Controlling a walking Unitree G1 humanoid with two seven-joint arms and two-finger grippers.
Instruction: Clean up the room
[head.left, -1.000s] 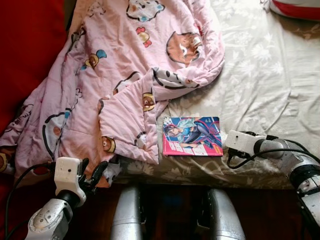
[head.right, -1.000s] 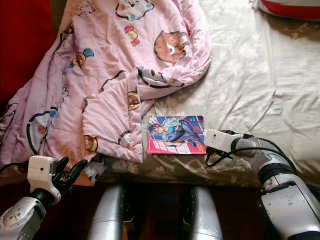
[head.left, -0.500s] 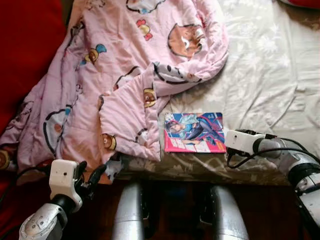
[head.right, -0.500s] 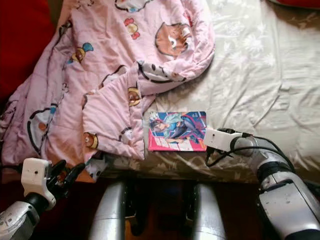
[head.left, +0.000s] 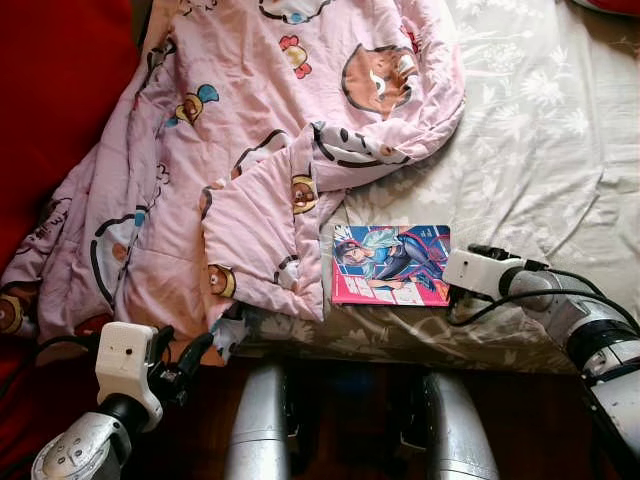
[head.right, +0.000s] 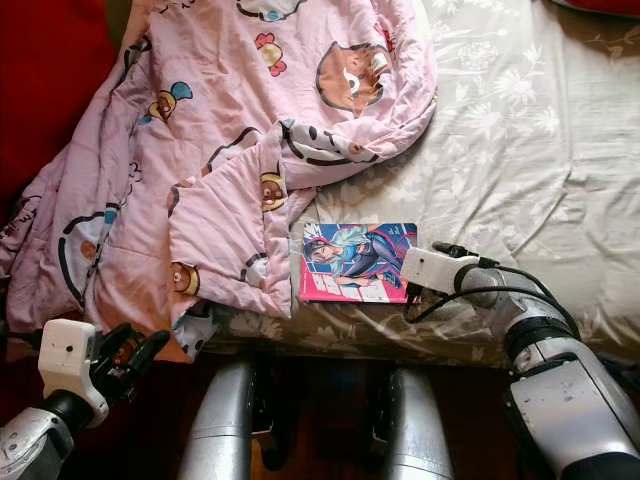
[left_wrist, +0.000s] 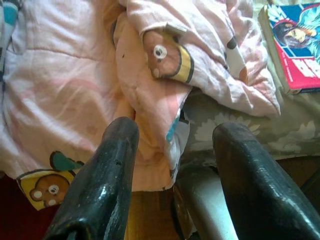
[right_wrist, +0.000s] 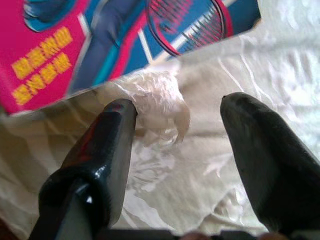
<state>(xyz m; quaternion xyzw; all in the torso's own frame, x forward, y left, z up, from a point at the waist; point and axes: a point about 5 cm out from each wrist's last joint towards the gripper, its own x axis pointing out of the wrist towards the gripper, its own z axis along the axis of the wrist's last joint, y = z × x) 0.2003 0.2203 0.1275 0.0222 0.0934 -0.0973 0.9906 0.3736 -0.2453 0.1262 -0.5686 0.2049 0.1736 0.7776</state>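
The bed (head.left: 530, 130) took up most of the frame, covered in a pale floral sheet, with a dark red floor along the bottom and a red patch in the upper left. Nearest the camera, in the lower left corner, the left gripper (head.left: 182, 355) hung off the bed's front edge with its fingers spread apart and nothing between them, just below the drooping hem of the pink cartoon blanket (head.left: 250, 150). In the lower right, the right gripper (right_wrist: 175, 125) lay on the sheet, fingers also spread wide and not holding anything. The comic book (head.left: 391, 265) was flat on the sheet just right of center, close to the bed's front edge, and its right edge sat right next to that gripper's white wrist block (head.left: 480, 273). From the wrist camera, the book's pink and blue cover was just past the fingertips (right_wrist: 117, 117), with a crinkly bit of clear plastic (right_wrist: 160, 107) between them. Further back, the blanket sprawled across the upper left and center.
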